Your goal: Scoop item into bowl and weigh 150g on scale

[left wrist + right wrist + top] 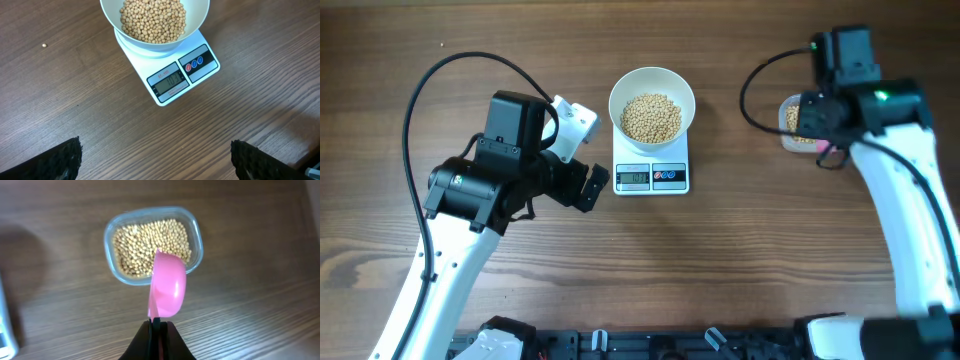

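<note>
A dark wood-grain table [720, 270] carries everything. A white bowl [616, 100] of small tan beans [651, 117] sits on the scale [651, 178]. Left of the scale, the left gripper [157, 159] gapes wide and holds nothing. Well right of the scale, the right gripper [159, 330] pinches a pink scoop [167, 287] above a clear tub [111, 230] of beans.

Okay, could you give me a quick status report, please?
Left gripper open, empty, beside scale. Right gripper shut on pink scoop over clear tub. Beans in bowl on scale; reading unclear. One stray bean on table.
</note>
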